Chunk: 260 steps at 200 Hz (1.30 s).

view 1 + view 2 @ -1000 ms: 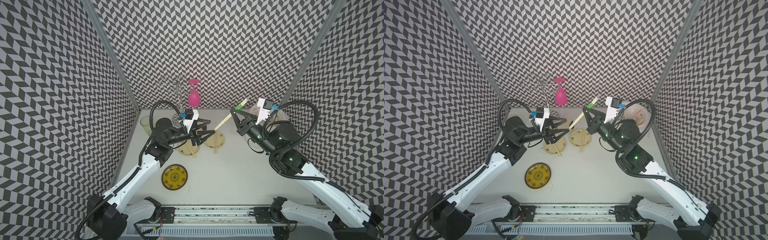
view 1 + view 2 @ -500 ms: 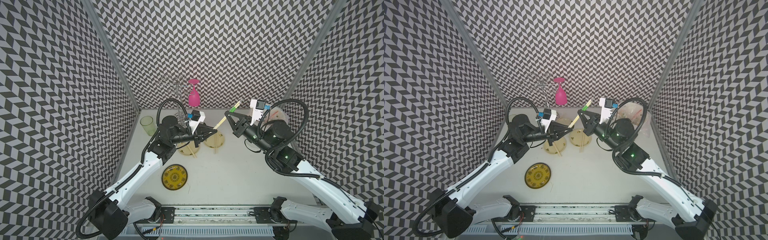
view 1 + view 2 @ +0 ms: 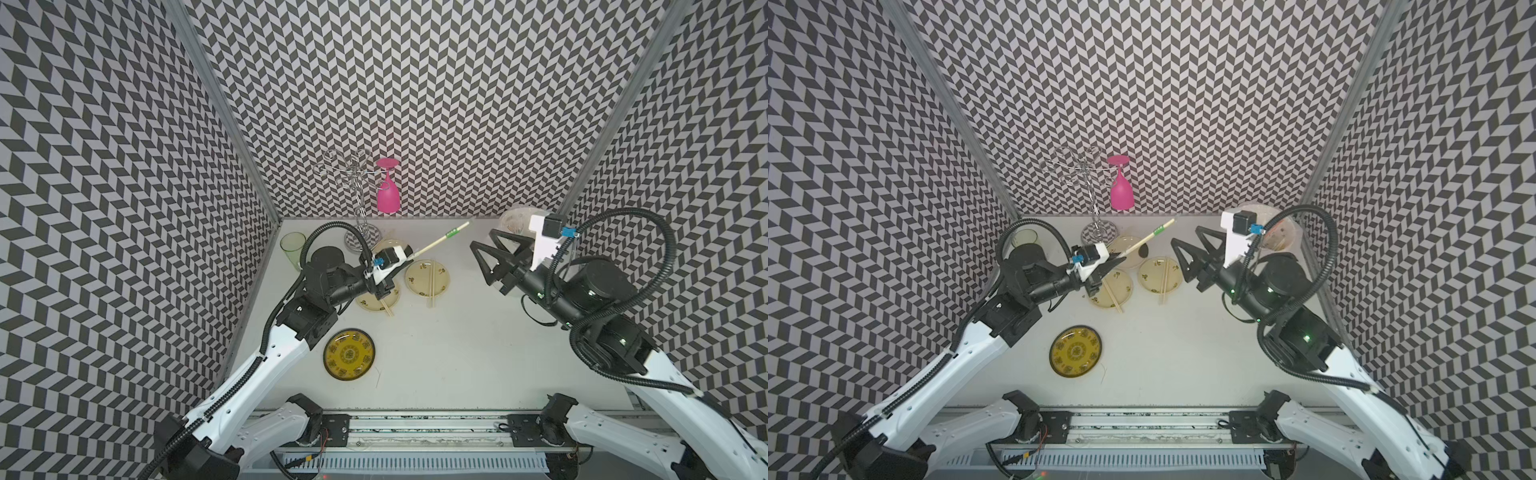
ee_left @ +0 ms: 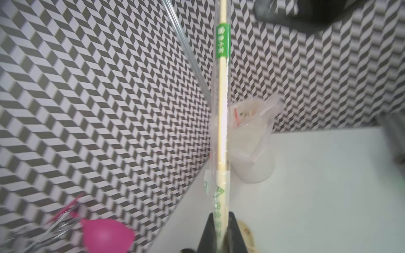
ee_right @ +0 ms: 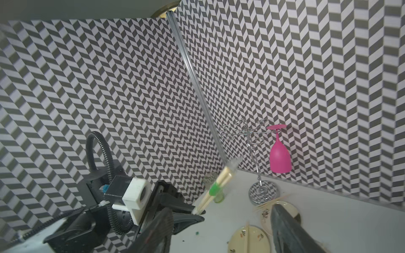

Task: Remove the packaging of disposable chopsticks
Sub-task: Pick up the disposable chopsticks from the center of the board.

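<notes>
one wrapped pair: left gripper (image 4: 221, 219) pinches chopsticks (image 4: 221, 122) and sleeve (image 4: 223, 41) low, free end offered to the right gripper (image 3: 1185, 235), jaws wide, empty, probably for stripping.

- The packaging (image 4: 215, 142) is a long, narrow, clear plastic sleeve with a green band (image 4: 223, 41) towards its far end and green print near the gripped end
- It encloses the wrapped chopsticks (image 3: 432, 243), two pale tan wooden sticks side by side
- This wrapped pair is raised off the bench (image 3: 457, 353), clamped at one end between the fingers (image 4: 208, 232) of the left gripper (image 4: 221, 236), and slants up towards the back wall
- A bare pair (image 3: 432, 284) lies across a cream plate (image 3: 415, 270), its near ends past the rim
- A second bare pair (image 3: 387, 308) lies on the neighbouring plate (image 3: 368, 305), partly hidden by the arm
</notes>
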Available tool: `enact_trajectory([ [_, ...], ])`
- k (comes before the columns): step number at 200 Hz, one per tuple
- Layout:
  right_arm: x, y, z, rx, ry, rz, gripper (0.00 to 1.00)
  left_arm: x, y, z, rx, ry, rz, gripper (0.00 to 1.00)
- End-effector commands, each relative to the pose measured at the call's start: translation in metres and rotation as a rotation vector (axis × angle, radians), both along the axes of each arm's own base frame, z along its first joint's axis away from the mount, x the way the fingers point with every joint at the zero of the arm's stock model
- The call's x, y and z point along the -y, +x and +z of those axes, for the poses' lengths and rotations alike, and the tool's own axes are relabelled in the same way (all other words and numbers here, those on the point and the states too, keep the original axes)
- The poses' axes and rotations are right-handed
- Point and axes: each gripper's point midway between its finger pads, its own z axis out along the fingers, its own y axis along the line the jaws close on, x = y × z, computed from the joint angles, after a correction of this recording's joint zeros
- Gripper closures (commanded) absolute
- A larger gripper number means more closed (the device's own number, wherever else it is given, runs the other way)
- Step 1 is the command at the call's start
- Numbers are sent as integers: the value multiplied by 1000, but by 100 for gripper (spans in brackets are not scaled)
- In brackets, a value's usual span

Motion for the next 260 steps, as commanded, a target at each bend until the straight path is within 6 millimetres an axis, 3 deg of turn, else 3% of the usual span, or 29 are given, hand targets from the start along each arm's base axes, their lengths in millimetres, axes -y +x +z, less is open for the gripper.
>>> enact_trajectory([
  [1, 0, -5, -21, 36, -209, 4, 38, -44, 21, -67, 181, 437, 204, 100],
  [18, -19, 2, -47, -55, -301, 68, 39, -60, 19, -98, 265, 635, 216, 100],
  [29, -35, 7, -68, -135, -354, 128, 39, -64, 14, -106, 323, 700, 202, 100],
  [60, -77, 11, -132, -348, -457, 311, 39, -57, -13, -96, 515, 690, 101, 100],
  [99, -107, -14, -177, -467, -453, 556, 35, -49, -42, -91, 689, 674, -10, 100],
  [139, -114, -29, -210, -574, -503, 643, 36, -46, -49, -92, 726, 686, -58, 100],
  [156, -115, -33, -221, -595, -527, 661, 41, -45, -53, -86, 767, 672, -57, 100],
  [179, -120, -39, -232, -627, -549, 702, 53, -46, -57, -94, 819, 726, -92, 100],
  [222, -126, -61, -238, -656, -567, 837, 81, -46, -60, -89, 855, 710, -81, 100],
  [254, -127, -64, -238, -661, -566, 853, 100, -46, -59, -80, 857, 656, -54, 100],
  [260, -127, -62, -236, -658, -566, 844, 100, -46, -59, -75, 855, 625, -40, 92],
])
